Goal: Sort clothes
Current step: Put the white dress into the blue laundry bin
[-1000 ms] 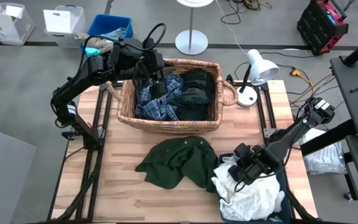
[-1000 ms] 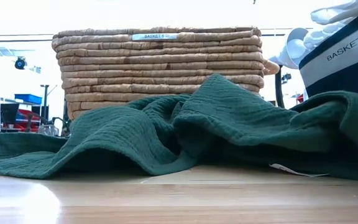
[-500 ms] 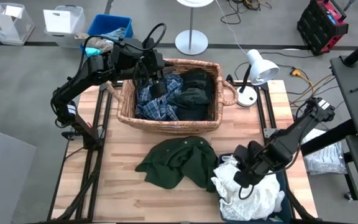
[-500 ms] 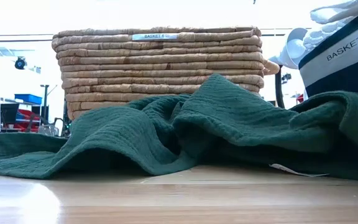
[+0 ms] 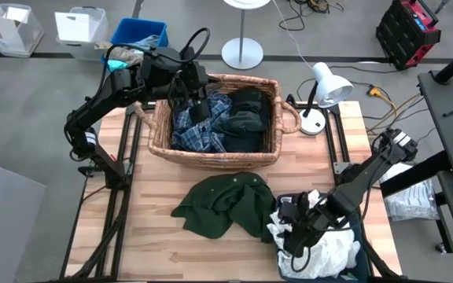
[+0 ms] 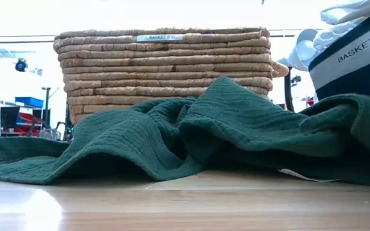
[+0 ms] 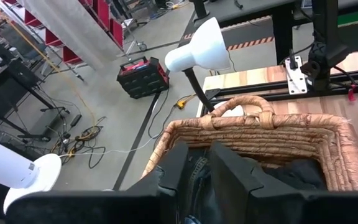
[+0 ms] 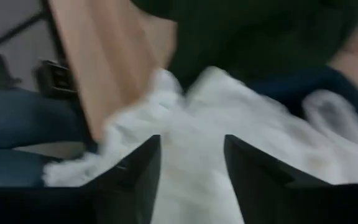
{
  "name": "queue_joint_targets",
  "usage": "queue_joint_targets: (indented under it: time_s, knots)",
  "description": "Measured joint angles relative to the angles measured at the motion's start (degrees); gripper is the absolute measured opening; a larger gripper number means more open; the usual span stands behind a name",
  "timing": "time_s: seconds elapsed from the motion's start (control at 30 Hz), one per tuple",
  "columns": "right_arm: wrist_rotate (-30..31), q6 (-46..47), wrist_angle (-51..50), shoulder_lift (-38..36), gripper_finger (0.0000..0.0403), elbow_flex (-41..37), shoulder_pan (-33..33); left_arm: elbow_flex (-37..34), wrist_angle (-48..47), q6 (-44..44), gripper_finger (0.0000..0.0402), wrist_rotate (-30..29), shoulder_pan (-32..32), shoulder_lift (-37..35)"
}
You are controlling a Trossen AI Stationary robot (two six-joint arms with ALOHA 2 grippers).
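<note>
A wicker basket (image 5: 215,153) at the table's far side holds a navy plaid garment (image 5: 189,135) and dark garments (image 5: 246,118). My left gripper (image 5: 200,108) hovers above it, nearly shut, holding nothing. A dark green garment (image 5: 219,206) lies spread on the table in front of the wicker basket. White clothes (image 5: 321,251) fill a navy basket (image 6: 355,61) at the near right. My right gripper (image 5: 293,232) is open just over the white clothes (image 8: 191,106); I cannot tell whether it touches them. My left gripper holds no cloth between its two fingers, staying above the wicker basket.
A white desk lamp (image 5: 325,90) stands at the far right corner, beside the wicker basket's handle (image 5: 289,118). The green garment (image 6: 191,135) leans against the navy basket's side. A blue bin (image 5: 138,33) stands off the table's far left.
My right gripper has swung toward the table's near edge and a little left, up over the white clothes, opening. The white pile has shifted slightly under it.
</note>
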Motion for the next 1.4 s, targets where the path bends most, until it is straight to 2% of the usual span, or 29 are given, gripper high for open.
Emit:
queue_joint_targets:
  time_s: [0.13,0.23,0.47,0.67,0.97,1.17,1.27,1.4]
  knots:
    - [-0.2,-3.1,6.9,3.0,0.0208,0.7,0.3,0.0,0.0,0.0,0.0048,0.0,0.1,0.0]
    - [-1.3,-3.9,5.1,5.3,0.0227,1.4,0.4,0.0,-0.2,0.0,0.0048,0.0,0.1,0.0]
    - [-2.7,-2.9,3.6,8.7,0.0233,1.4,0.3,0.0,-0.2,0.0,0.0048,0.0,0.1,0.0]
    - [-2.8,-3.4,3.6,10.3,0.0176,1.2,0.3,0.0,-0.2,-0.3,0.0048,0.0,0.1,0.0]
    - [-5.3,-2.7,3.5,9.3,0.0021,1.2,0.2,0.0,-0.2,-0.6,0.0048,0.0,0.1,0.0]
    - [-6.2,-0.2,-0.2,7.4,0.0011,2.9,0.2,0.0,-0.2,-0.6,0.0048,0.0,0.1,0.0]
    - [-6.2,1.3,-5.7,7.1,0.0011,3.8,0.2,0.0,-0.2,-0.6,0.0048,0.0,0.1,0.0]
    - [-5.3,-1.4,-8.7,7.3,0.001,2.0,0.0,0.0,-0.2,-0.6,0.0048,0.0,0.1,0.0]
